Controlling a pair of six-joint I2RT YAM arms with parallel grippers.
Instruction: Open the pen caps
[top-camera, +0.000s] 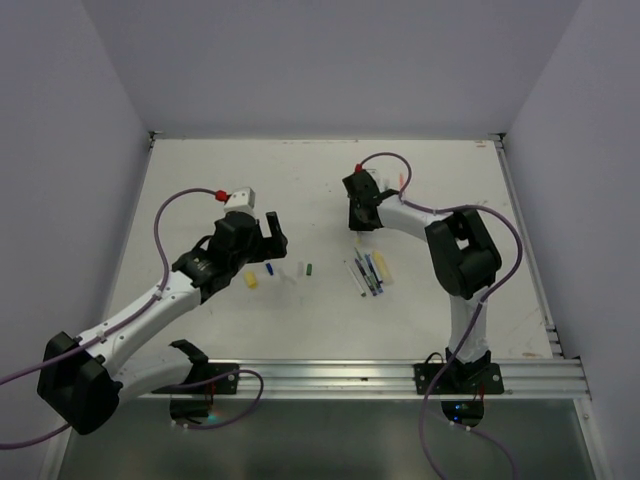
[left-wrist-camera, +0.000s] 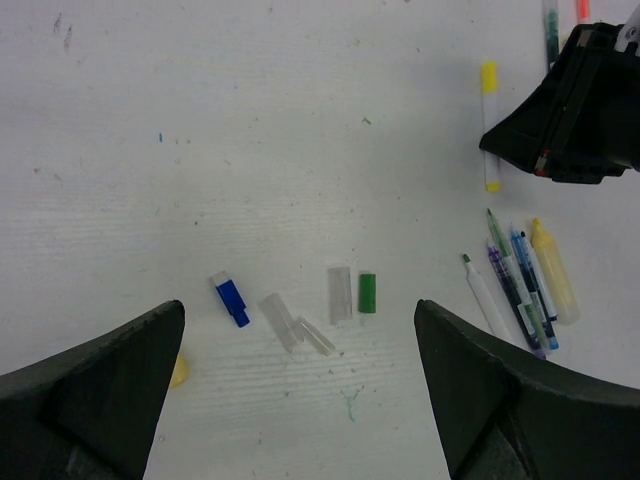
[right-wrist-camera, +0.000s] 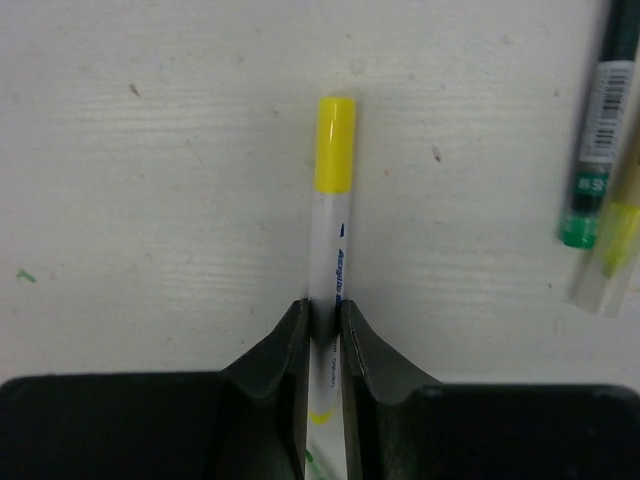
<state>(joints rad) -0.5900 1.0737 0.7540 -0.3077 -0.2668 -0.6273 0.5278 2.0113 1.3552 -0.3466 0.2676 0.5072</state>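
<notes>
1. The desk (top-camera: 200, 180) holds loose caps (left-wrist-camera: 340, 295) at its middle.
2. The left pincer (left-wrist-camera: 300, 395) hovers over them, spread wide, likely ready to pull.
3. The right pincer (right-wrist-camera: 322, 340) is clamped on the white pen (right-wrist-camera: 330, 260), steadying its barrel.
4. Its yellow cap (right-wrist-camera: 335, 145) is not yet off and sticks out beyond the fingers.

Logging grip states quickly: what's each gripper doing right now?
Left gripper: open, holding nothing.
Right gripper: shut on the yellow-capped pen.
</notes>
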